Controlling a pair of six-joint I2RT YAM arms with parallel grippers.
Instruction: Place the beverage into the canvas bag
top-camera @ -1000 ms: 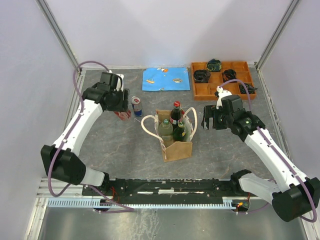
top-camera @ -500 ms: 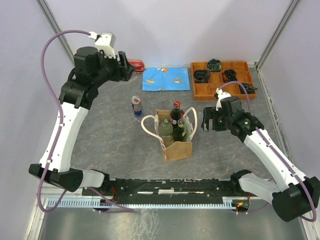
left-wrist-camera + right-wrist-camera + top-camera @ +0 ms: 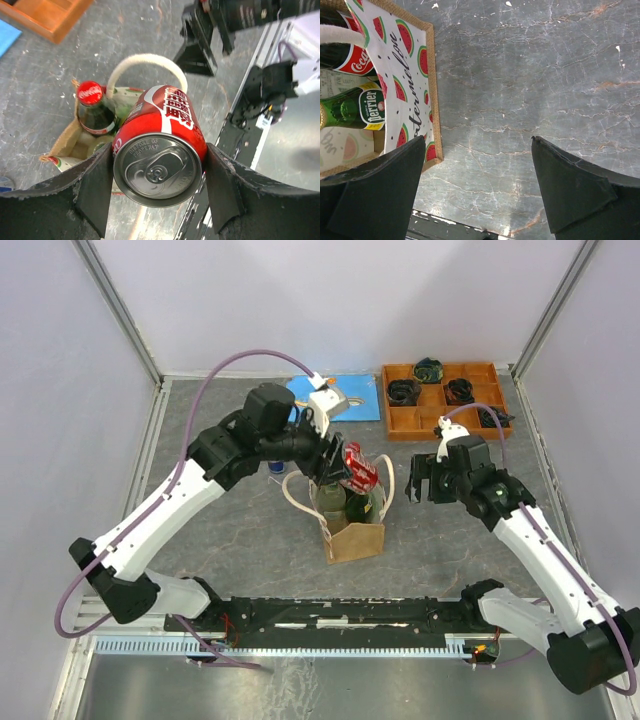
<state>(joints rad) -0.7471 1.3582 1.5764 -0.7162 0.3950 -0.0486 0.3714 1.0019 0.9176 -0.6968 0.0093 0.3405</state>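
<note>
Seen from above, your left gripper (image 3: 352, 466) holds the red can (image 3: 361, 469) tilted just over the mouth of the canvas bag (image 3: 357, 537). The bag stands mid-table (image 3: 240, 550) with bottles inside. Your right gripper (image 3: 424, 481) hangs just beside the bag, its jaws apart and empty.

In the left wrist view, the jaws are clamped on the sides of the red can (image 3: 160, 150), lid toward the camera. Room in the bag looks tight. A Coca-Cola bottle (image 3: 95, 114) stands near one wall, and the cream handle (image 3: 145, 62) arcs behind the can. You would do well to bring the can upright and line it over the gap beside the bottle. Then lower it clear of the handle and release only once it sits well inside the walls. The lid reads "DISPOSE OF PROPERLY" and the bottle cap reads "Coca-Cola". The white characters on the can I cannot read.

In the right wrist view, the jaws gape over bare table, with the bag at the left. Its watermelon-print outer side carries script ending "termelon". The green Perrier bottle (image 3: 355, 107) shows its name. You could steady the bag wall from here.
</note>
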